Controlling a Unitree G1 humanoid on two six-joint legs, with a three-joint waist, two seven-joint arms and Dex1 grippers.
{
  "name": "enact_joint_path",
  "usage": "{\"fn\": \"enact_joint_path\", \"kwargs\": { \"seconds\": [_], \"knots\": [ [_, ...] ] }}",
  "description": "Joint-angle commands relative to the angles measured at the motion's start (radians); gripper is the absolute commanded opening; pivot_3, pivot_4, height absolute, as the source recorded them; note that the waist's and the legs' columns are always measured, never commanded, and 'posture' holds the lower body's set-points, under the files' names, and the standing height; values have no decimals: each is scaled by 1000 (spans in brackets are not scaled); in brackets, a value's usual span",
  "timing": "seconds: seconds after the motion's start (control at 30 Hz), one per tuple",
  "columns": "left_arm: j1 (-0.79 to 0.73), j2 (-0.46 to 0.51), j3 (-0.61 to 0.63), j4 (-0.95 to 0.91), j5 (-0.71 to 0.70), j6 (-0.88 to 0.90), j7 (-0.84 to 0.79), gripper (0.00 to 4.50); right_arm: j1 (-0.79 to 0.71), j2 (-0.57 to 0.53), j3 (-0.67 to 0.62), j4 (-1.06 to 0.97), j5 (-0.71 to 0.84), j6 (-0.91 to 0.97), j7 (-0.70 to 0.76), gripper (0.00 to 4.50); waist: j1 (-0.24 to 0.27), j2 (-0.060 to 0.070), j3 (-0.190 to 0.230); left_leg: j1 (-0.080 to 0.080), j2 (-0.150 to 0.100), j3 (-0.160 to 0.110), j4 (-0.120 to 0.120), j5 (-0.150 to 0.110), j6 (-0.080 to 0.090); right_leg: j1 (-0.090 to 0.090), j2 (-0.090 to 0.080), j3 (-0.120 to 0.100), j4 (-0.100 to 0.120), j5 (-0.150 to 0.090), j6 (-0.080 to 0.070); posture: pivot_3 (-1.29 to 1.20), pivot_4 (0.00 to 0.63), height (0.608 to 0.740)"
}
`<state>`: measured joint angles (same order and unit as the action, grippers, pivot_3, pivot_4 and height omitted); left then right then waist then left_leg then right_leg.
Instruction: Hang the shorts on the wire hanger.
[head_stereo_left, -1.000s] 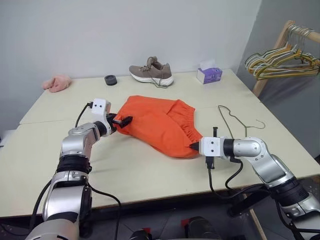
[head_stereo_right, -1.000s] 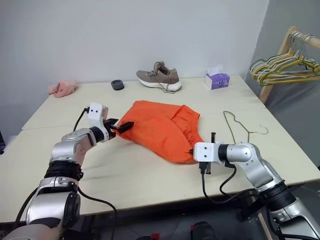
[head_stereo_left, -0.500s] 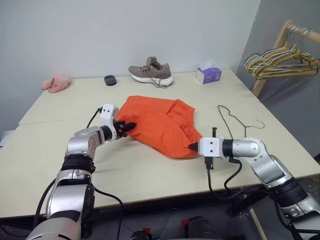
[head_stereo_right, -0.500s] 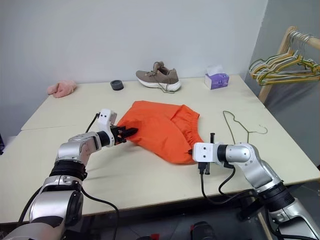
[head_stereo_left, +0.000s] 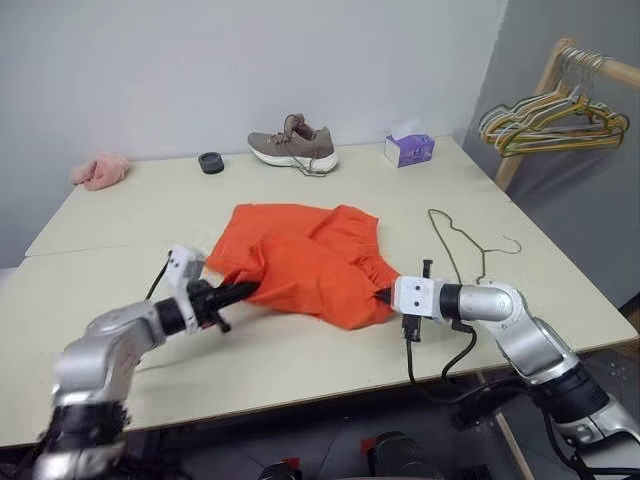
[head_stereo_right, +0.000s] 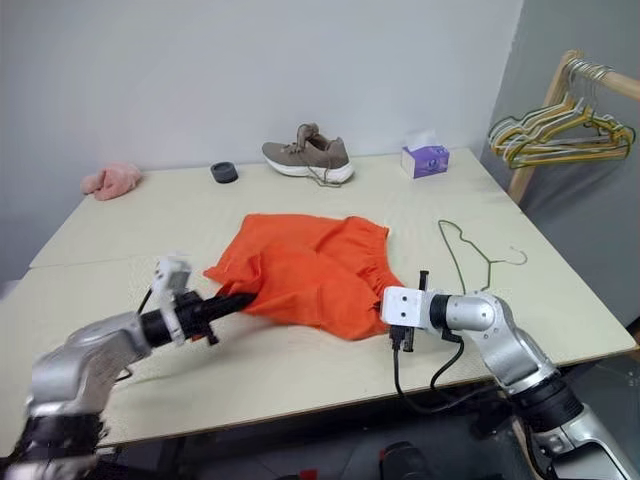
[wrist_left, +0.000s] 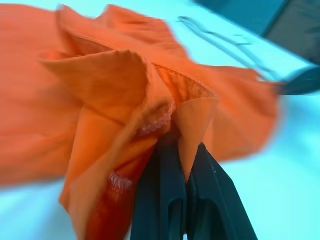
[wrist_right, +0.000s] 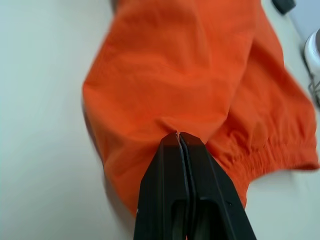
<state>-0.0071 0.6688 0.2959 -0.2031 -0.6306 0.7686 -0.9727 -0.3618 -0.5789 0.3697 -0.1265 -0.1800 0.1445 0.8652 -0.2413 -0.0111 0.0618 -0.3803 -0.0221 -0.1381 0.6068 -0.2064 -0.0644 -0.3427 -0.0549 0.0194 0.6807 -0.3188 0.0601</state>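
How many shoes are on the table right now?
1. A single grey-brown shoe sits at the table's far edge, between the small black ring and the purple tissue box. No second shoe shows.

Pale beige table (head_stereo_left: 300, 360) with a seam (head_stereo_left: 90, 250) across its left part, set against a plain light-grey wall (head_stereo_left: 250, 60). A darker grey wall (head_stereo_left: 560, 120) stands on the right. Wooden rack (head_stereo_left: 535, 100) at the right holds coloured hangers (head_stereo_left: 545, 115). Light is even and soft.
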Motion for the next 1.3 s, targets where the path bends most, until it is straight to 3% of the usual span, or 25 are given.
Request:
{"fn": "enact_joint_path", "kwargs": {
  "seconds": [0.03, 0.17, 0.37, 0.4, 0.5, 0.73, 0.87, 0.93, 1.2, 1.3],
  "knots": [
    [137, 25, 11, -135, -32, 16, -7, 13, -7, 28, -10, -50, -14, 59, -34, 0, 3, 0, 0, 1, 0, 0, 0, 0, 0, 1, 0, 1, 0, 0, 0, -204, 0, 740],
    [255, 21, -18, -155, 35, -58, 28, 13, -3, 47, 2, -65, -17, 122, -33, 0, 26, 1, 0, 3, 0, 0, 0, 0, 0, -1, 0, -1, 1, -3, -6, -197, 0, 740],
    [243, -12, -44, -102, 94, -136, 89, 13, 8, 37, 11, -126, 47, 169, 48, 0, 72, 1, 0, 3, 0, -1, 0, 0, 0, -1, 0, -1, 0, -3, -9, -200, 0, 740],
    [231, -19, -42, -92, 90, -128, 103, 1, 8, 41, 7, -132, 53, 173, 47, 185, 75, 1, 0, 3, 0, 0, 0, 0, 0, -2, 0, -2, 0, -3, -9, -201, 0, 740],
    [209, -30, -32, -80, 68, -115, 119, 593, 2, 51, -4, -149, 76, 185, 43, 886, 77, 1, 0, 2, 0, 1, 0, 0, 0, -2, 0, -3, 0, -2, -7, -205, 0, 740],
    [228, -2, -9, -118, 8, -88, 86, 2719, 14, -16, -14, -200, 142, 189, 126, 3275, 75, 1, 0, 1, 0, 2, 0, 0, -1, -4, 0, -3, 0, -1, -5, -204, 0, 740],
    [230, 5, -2, -123, 24, -123, 101, 3950, -15, -77, 2, -133, 71, 103, 109, 4500, 75, 1, 0, 1, 0, 2, 0, -1, -1, -5, 0, -3, 0, -2, -6, -203, 0, 740],
    [228, 5, -1, -119, 29, -135, 107, 4487, -31, -97, 21, -96, 38, 52, 114, 4500, 75, 1, 0, 1, 0, 2, 0, -1, -1, -5, 0, -3, 0, -3, -8, -202, 0, 740],
    [211, 8, -7, -128, 23, -148, 114, 4487, -112, -93, 84, 53, -60, -112, 121, 4500, 73, 1, 0, 0, 0, 3, 0, -1, -1, -5, 0, -3, 0, -2, -6, -198, 0, 740],
    [206, 6, -2, -132, 18, -146, 118, 4500, -119, -67, 98, 75, -68, -131, 121, 3605, 74, 1, 0, 0, 0, 3, 0, -1, -1, -5, 1, -3, 0, -1, -5, -197, 0, 740]
  ]
}}
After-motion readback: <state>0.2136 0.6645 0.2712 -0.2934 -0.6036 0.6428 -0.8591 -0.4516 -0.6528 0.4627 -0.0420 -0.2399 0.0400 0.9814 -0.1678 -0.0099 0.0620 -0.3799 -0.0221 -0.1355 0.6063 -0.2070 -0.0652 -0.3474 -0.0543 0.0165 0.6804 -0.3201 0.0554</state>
